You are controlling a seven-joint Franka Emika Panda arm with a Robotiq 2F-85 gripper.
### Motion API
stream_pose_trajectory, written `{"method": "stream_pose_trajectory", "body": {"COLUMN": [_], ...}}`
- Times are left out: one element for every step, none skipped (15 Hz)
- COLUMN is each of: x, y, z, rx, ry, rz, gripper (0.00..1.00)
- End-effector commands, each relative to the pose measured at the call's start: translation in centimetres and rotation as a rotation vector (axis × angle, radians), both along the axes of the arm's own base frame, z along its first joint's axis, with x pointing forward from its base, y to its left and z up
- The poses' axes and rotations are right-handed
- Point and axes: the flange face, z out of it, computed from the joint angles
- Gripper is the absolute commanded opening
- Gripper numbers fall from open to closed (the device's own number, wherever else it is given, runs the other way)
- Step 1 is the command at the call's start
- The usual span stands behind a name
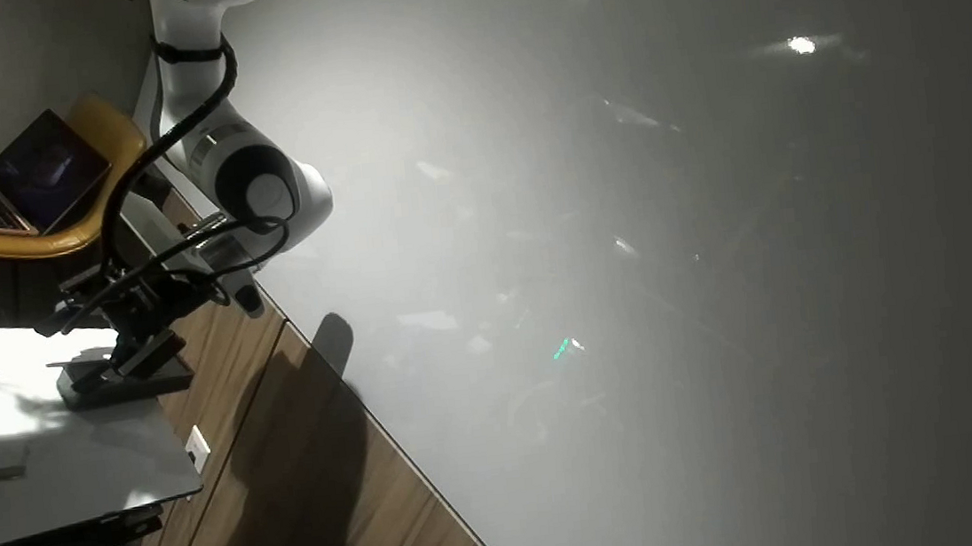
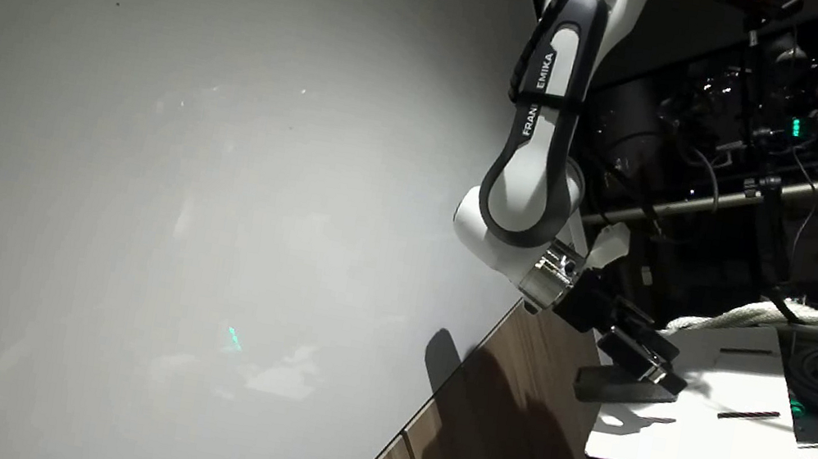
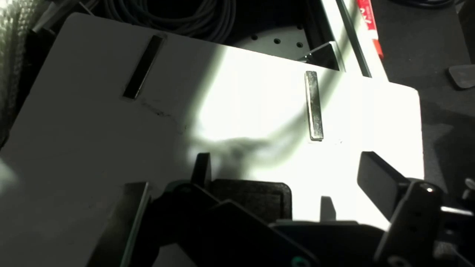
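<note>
Over white panel [image 3: 92, 141], long dark block [image 2: 617, 387] runs sideways in both exterior views, end effector [image 3: 289, 172] unclenched.

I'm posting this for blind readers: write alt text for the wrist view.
A black gripper stands open over a white panel, a dark block showing between its jaws. Two narrow bars lie toward the panel's upper edge, with coiled cable beyond it.

Probably a lab: coiled cables [image 3: 185, 26], perforated metal plate [image 3: 266, 47], laptop [image 1: 48, 172] on yellow chair [image 1: 112, 135].
</note>
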Motion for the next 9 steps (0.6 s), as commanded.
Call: {"method": "stream_pose_trajectory", "body": {"x": [0.5, 0.7, 0.8, 1.0, 1.2, 1.5, 1.7, 1.9, 2.1], "y": [-0.9, -1.1, -1.3, -1.5, -1.5, -1.5, -1.4, -1.1, -0.6], "z": [1.6, 2.0, 2.4, 3.0, 3.5, 4.3, 5.1, 6.1, 7.4], "rx": [-0.003, -0.002, -0.006, -0.009, -0.013, -0.016, -0.016, -0.011, -0.007], "ry": [-0.028, -0.037, -0.048, -0.06, -0.074, -0.091, -0.107, -0.124, -0.147], "rz": [-0.016, -0.02, -0.022, -0.022, -0.021, -0.018, -0.016, -0.013, -0.006], "gripper": [1.0, 1.0, 1.0, 1.0, 1.0, 1.0, 1.0, 1.0, 1.0]}}
